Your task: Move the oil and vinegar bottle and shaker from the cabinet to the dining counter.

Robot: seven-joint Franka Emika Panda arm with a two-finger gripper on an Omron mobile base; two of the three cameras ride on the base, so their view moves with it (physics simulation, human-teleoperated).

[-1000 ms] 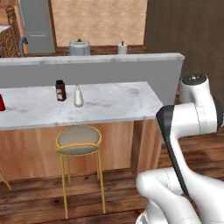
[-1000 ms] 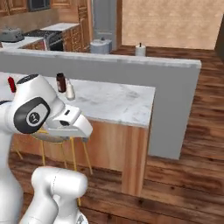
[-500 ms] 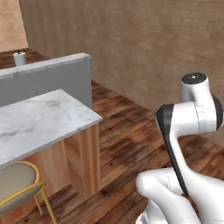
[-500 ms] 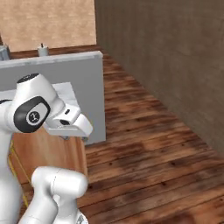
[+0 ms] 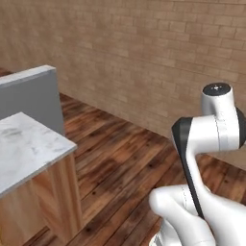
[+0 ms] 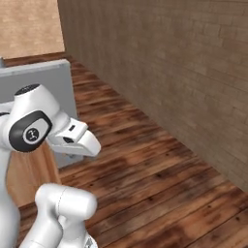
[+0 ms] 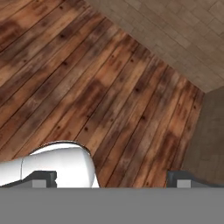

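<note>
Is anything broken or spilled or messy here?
No, nothing stands out. The wooden floor looks clean, with no spills. The marble dining counter looks whole and its corner is undamaged. The brick wall looks fine too. The gripper is open and holds nothing.

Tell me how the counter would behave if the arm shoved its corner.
The counter would likely not budge or tip: its wood-panelled base runs solidly down to the floor. Its marble top looks thick and rigid, so it probably would not flex. The surface seems smooth, so a push may glance off.
</note>
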